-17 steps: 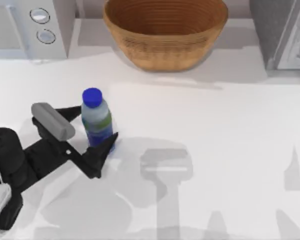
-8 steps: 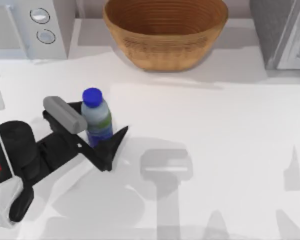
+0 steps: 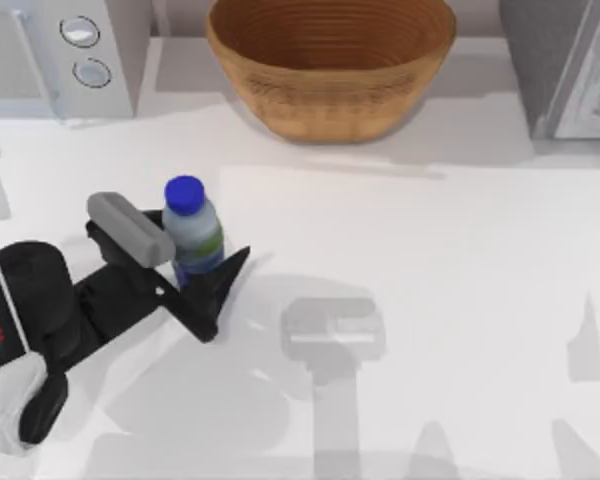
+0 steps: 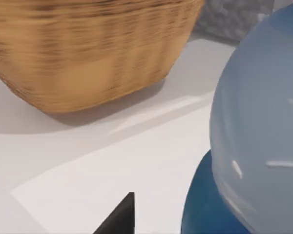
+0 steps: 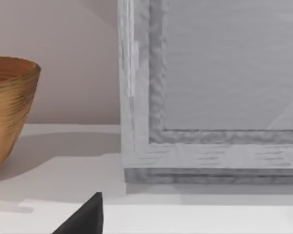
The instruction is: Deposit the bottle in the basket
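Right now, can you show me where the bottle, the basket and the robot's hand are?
bottle [image 3: 184,194]: top view, on its blue cap.
basket [image 3: 330,100]: top view, on its woven outer wall.
left gripper [image 3: 185,262]: top view, midway between its fingertips, around the bottle.

Top view: basket [image 3: 330,65] cut by the 12 o'clock edge, far rim out of frame. Bottle [image 3: 192,235] lower part hidden between the fingers of the left gripper [image 3: 195,268]; base contact with the table [image 3: 430,300] not visible. Left arm cut by the 9 o'clock edge. Grey box [image 3: 65,55] at 11 o'clock and grey cabinet [image 3: 565,65] at 1 o'clock both cropped.

Left wrist view: bottle [image 4: 259,141] runs off the frame, cap out of view; one dark fingertip [image 4: 119,219] shows, the other is out of frame. Basket [image 4: 88,48] rim cropped.

Right wrist view: one dark fingertip [image 5: 85,217]; finger spacing cannot be judged. Basket [image 5: 7,107] cropped.
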Controlling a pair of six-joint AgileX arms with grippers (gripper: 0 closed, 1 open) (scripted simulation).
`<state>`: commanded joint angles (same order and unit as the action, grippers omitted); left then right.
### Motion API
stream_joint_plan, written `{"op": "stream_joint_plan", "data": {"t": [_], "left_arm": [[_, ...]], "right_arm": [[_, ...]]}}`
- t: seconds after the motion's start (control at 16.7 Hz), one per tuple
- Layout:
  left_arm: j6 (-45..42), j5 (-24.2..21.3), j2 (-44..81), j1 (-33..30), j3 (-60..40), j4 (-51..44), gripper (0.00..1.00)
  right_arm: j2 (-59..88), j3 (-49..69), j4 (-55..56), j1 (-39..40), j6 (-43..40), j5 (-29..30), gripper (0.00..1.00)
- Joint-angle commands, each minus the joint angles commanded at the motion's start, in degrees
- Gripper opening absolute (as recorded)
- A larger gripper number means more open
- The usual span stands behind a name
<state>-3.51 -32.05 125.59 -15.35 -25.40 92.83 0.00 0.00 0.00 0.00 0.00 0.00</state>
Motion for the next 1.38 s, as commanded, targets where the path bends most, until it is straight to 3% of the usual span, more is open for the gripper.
{"op": "stream_joint_plan", "data": {"t": [0.48,1.08,1.38], "left_arm": [[0.0,0.0,0.0,0.0,0.0,0.0,0.02],[-0.1,0.0,0.0,0.1,0.1,0.0,0.0],[-0.7,-2.2,-6.9,3.9,2.4,-6.3,0.0]], "right_arm": [[0.0,0.0,0.0,0.0,0.0,0.0,1.0],[0.0,0.0,0.0,0.0,0.0,0.0,1.0],[0.0,0.0,0.0,0.0,0.0,0.0,1.0]]}}
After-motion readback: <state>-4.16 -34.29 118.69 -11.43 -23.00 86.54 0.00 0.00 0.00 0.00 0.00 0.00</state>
